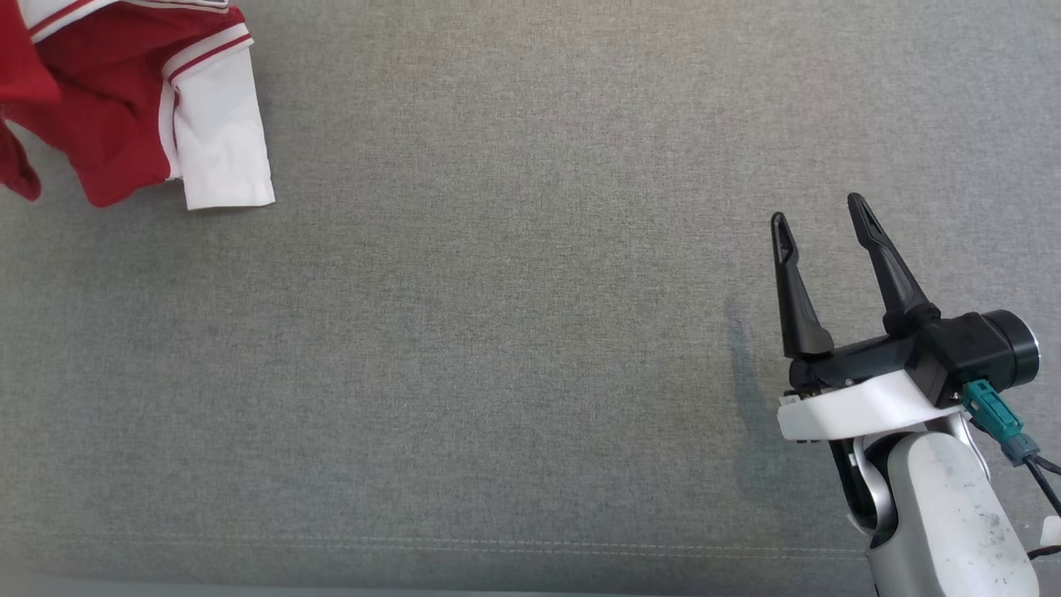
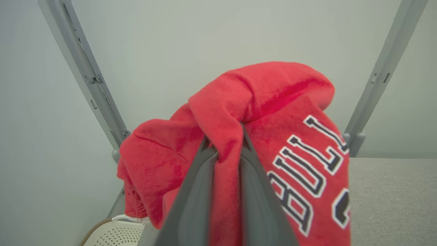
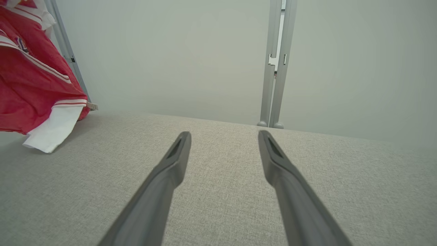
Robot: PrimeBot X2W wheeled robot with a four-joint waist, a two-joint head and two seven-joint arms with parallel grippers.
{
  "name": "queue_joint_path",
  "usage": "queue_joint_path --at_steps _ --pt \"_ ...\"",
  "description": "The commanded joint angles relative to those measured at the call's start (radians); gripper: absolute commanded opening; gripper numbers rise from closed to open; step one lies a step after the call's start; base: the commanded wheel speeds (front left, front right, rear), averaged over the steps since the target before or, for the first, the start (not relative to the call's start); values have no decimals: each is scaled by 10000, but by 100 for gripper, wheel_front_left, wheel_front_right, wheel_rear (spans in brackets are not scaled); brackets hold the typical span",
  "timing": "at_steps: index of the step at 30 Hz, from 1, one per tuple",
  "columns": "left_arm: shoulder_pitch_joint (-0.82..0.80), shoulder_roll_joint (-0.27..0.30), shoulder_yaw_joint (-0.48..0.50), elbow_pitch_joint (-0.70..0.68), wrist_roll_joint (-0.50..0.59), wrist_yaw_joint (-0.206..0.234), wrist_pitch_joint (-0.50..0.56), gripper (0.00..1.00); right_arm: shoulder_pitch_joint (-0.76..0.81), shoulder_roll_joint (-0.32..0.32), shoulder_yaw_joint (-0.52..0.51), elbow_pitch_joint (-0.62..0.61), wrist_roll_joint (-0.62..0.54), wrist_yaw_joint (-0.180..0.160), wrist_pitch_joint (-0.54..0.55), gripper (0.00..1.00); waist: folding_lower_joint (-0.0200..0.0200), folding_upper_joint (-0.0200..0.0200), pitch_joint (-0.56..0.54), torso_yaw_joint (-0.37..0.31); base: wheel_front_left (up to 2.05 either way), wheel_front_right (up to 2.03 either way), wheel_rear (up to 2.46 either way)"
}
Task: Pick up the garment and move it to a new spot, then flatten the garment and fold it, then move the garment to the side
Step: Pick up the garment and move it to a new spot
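The crumpled red fleece garment with a white sleeve and black-white letters hangs at ten o'clock over the grey fabric desk, pinched between the narrow left fingers, while the right fingers stand wide at three o'clock.

Garment at far left of table, right gripper over right side, well apart

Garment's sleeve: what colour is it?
The sleeve is white, with red-striped trim at its top; the head view shows it best.
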Motion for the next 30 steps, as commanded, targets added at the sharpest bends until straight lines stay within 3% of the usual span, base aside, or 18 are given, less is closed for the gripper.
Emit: queue_joint_path --at_steps 1,8,18,25,30 --pt "-124 -164 -113 -271 74 58 -43 0 139 -44 -3 24 121 1 -45 100 0 0 -181 -125 0 0 0" --pt "-386 -629 -529 -1132 257 181 51 0 227 -44 -44 72 219 1 -45 100 0 0 -498 -393 0 0 0" --pt "-598 -2303 -1581 -1892 262 573 297 0 291 -45 4 59 430 1 -43 100 0 0 -712 -1141 0 0 0" --pt "-863 -3391 -2321 -1689 411 660 136 0 275 -41 6 34 603 1 -45 100 0 0 -527 -1865 0 0 0" --pt "-560 -4245 -2826 -787 474 672 -269 0 162 -39 129 5 785 1 -45 100 0 0 -241 -2447 0 0 0"
